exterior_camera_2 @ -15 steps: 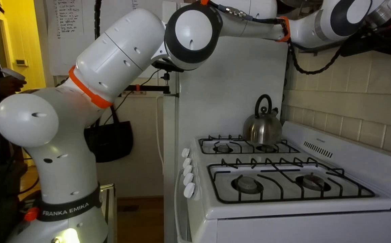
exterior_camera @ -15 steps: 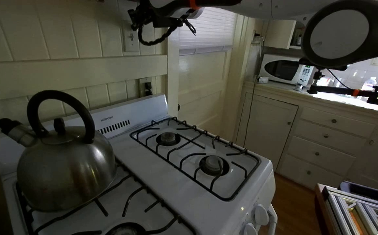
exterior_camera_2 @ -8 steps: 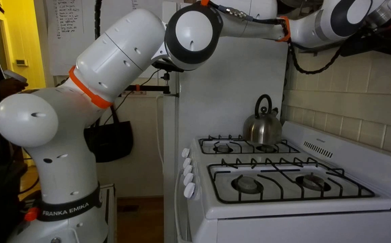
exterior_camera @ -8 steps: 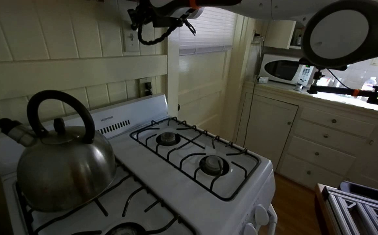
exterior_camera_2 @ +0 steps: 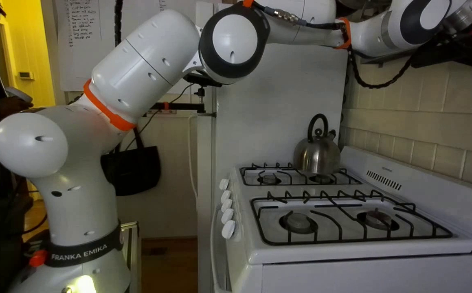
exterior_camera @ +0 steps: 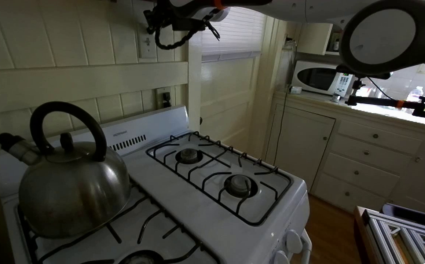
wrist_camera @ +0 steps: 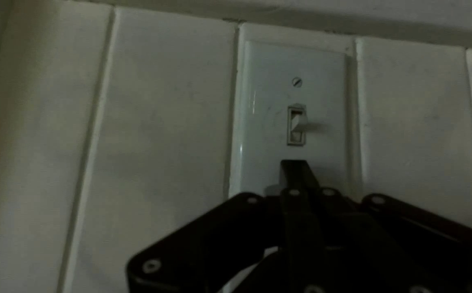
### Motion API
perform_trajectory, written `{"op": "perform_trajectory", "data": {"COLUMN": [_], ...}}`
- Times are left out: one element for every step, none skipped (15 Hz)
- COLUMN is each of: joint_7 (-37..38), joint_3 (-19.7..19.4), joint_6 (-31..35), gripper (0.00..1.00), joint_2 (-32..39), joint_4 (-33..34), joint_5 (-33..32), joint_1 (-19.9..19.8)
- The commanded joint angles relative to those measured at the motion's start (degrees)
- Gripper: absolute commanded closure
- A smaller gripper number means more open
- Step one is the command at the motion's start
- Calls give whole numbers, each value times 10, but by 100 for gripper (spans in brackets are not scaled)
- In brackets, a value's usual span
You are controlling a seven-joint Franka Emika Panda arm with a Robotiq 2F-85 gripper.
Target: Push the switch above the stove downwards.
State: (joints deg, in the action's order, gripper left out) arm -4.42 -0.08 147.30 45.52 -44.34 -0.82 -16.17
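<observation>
1. Gripper (wrist_camera: 299, 173): narrow, fingers together, tips in front of the switch (wrist_camera: 268, 93), near its toggle (wrist_camera: 299, 122); contact unclear.
2. Switch: on the panelled wall (exterior_camera: 65, 33), above the stove (exterior_camera: 188, 201).
3. Stove: standing against that wall.
4. Kettle (exterior_camera: 74, 187): sitting on the stove, in both exterior views.

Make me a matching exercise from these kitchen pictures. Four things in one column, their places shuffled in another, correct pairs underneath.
Things
1. cream-white rectangular toggle switch
2. round shiny metal kettle with a black handle
3. black tote bag with straps
4. white microwave with a dark oval window

Places
A. on the large white gas stove
B. on the pale counter
C. on the cream panelled wall, above the stove
D. hanging behind the white robot arm in an exterior view

Pairs
1-C; 2-A; 3-D; 4-B
</observation>
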Motion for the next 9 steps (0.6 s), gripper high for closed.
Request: {"op": "perform_trajectory", "data": {"joint_7": [-31,-36,-42,-46,-49,-53,-52,-50,-47], "joint_3": [26,31,36,41,44,46,45,44,43], "joint_6": [-14,-17,-20,-22,-23,-24,-23,-18,-13], "gripper": [100,100,100,100,100,100,100,100,100], "joint_2": [18,18,19,21,23,25,27,30,32], "joint_4": [17,16,15,15,15,15,17,19,22], "joint_5": [13,13,11,10,8,7,4,3,3], "joint_1": [-4,-4,-4,-4,-4,-4,-3,-4,-4]}}
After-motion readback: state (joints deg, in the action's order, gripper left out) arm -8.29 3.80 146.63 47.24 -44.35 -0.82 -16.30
